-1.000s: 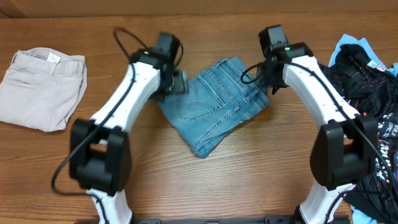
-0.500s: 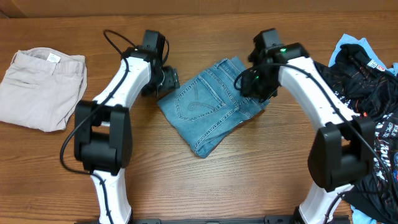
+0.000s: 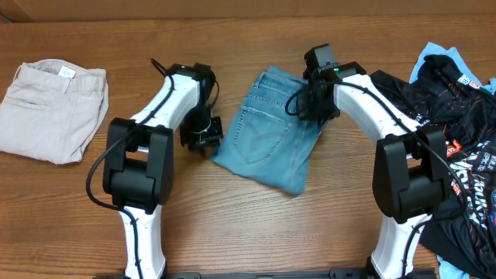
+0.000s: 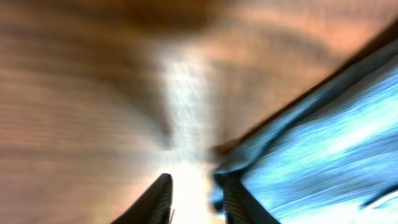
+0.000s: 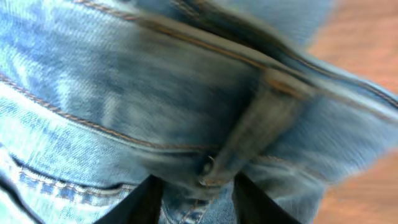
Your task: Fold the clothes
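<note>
The folded light-blue jeans (image 3: 267, 128) lie in the middle of the table, back pocket up. My left gripper (image 3: 203, 139) is low beside their near left corner. In the blurred left wrist view its fingers (image 4: 160, 198) stand a narrow gap apart with bare wood between them, and the denim edge (image 4: 323, 137) lies against the outside of the right finger. My right gripper (image 3: 314, 101) rests on the far right edge of the jeans. In the right wrist view its fingers (image 5: 146, 200) are spread, with a belt loop (image 5: 249, 137) and waistband denim bulging between them.
Folded beige trousers (image 3: 53, 108) lie at the far left. A heap of black printed jersey (image 3: 457, 116) covers the right side, with a bit of blue cloth (image 3: 434, 56) behind it. Bare wood (image 3: 256, 225) runs along the front.
The jeans have swung counterclockwise. My left gripper dropped to their near left corner and its jaws narrowed. My right gripper shifted left along the far edge.
</note>
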